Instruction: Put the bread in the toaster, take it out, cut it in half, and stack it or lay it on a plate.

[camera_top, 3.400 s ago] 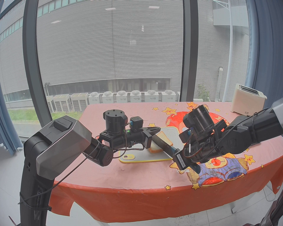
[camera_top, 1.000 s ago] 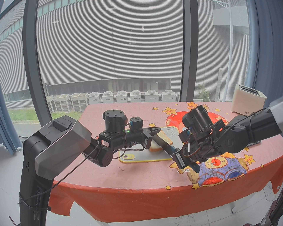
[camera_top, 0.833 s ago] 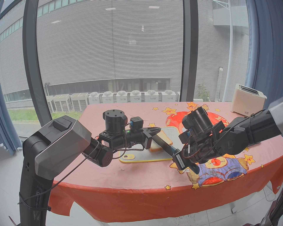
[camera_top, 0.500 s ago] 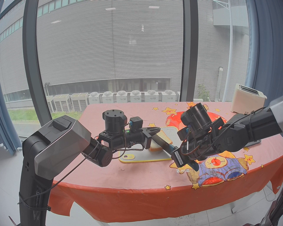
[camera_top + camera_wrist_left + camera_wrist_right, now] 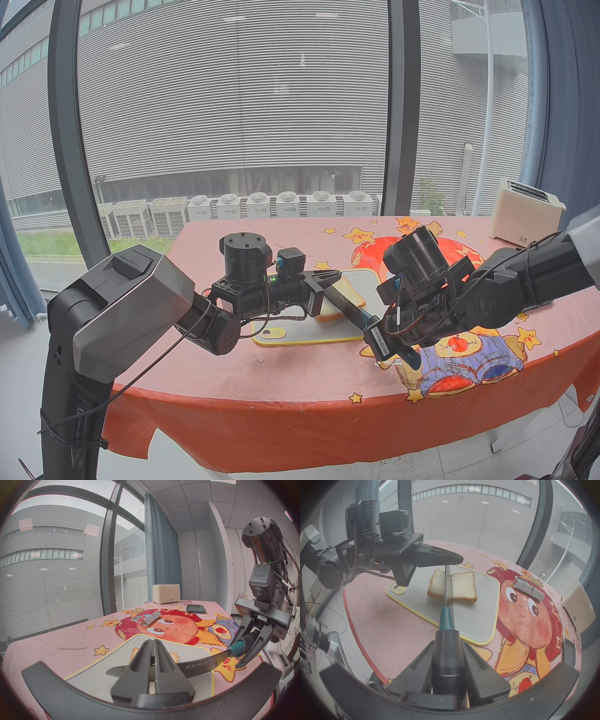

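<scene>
– Right pincer (image 5: 377, 326) is clamping tight on the teal handle of the knife (image 5: 345, 306), just right of the centre of the head view. The blade is lying across the middle of the bread (image 5: 347, 289).

– And where is the bread sitting?

– It is lying flat on the cutting board (image 5: 294, 332), at mid-frame on the worktop (image 5: 281, 375).

– What is the left pincer (image 5: 334, 275) doing?

– It is hanging over the slice with its fingers pressed together, right by the blade. I cannot tell whether it is touching the crust.

– Is anything differing from half a second ago?

– The right wrist is sitting slightly lower and further right in the frame, so the knife is drawn back a little toward the lower right. Over the last few seconds that arm has been sliding to and fro along the line of the blade. The left arm, the slice and the board are staying where they were. The toaster (image 5: 525, 212) is standing near the right edge of the frame, well apart from the board.
</scene>
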`<state>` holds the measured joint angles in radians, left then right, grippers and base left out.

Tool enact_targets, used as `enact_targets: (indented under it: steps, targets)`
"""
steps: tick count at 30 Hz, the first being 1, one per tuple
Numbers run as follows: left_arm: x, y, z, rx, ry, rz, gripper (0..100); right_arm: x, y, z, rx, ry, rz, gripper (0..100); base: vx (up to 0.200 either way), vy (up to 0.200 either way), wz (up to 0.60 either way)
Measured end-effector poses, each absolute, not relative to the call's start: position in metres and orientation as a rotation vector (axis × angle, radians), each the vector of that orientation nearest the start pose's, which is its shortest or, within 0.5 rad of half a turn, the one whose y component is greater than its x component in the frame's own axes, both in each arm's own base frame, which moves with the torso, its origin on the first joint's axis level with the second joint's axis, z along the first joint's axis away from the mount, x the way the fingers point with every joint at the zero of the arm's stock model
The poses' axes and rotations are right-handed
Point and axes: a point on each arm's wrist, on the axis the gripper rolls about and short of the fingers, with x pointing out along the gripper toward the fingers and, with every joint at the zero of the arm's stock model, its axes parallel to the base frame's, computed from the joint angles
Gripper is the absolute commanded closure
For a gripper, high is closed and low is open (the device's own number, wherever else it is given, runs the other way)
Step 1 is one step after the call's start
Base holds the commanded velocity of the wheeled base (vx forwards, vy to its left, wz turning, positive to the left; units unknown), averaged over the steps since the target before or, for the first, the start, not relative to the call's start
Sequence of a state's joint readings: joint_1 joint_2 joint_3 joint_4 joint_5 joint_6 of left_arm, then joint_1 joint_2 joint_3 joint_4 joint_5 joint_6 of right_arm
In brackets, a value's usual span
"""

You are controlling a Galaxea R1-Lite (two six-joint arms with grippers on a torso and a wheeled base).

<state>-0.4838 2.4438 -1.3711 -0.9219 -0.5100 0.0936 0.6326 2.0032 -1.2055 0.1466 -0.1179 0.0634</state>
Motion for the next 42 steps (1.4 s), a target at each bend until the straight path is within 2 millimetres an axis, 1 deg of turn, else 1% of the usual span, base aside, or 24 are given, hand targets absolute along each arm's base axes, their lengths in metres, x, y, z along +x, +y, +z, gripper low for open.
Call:
enact_targets:
  steps: [5, 9, 18, 29, 37, 42]
  targets:
    - [0.419, -0.232, 0.060, 0.083, 0.110, -0.996, 100, 0.297, 0.213, 0.128, -0.279, 0.870, 0.449, 100, 0.000, 0.000, 0.00]
    - [0.420, -0.232, 0.061, 0.084, 0.107, -0.995, 100, 0.299, 0.213, 0.131, -0.273, 0.861, 0.447, 100, 0.000, 0.000, 0.00]
    - [0.419, -0.233, 0.063, 0.083, 0.097, -0.995, 100, 0.295, 0.210, 0.118, -0.263, 0.905, 0.434, 100, 0.000, 0.000, 0.00]
    - [0.419, -0.234, 0.065, 0.083, 0.074, -0.996, 100, 0.298, 0.211, 0.128, -0.241, 0.876, 0.443, 100, 0.000, 0.000, 0.00]
    - [0.419, -0.234, 0.066, 0.082, 0.072, -0.997, 100, 0.295, 0.207, 0.119, -0.241, 0.914, 0.431, 100, 0.000, 0.000, 0.00]
    - [0.419, -0.234, 0.064, 0.082, 0.083, -0.996, 100, 0.294, 0.209, 0.120, -0.240, 0.913, 0.435, 100, 0.000, 0.000, 0.00]
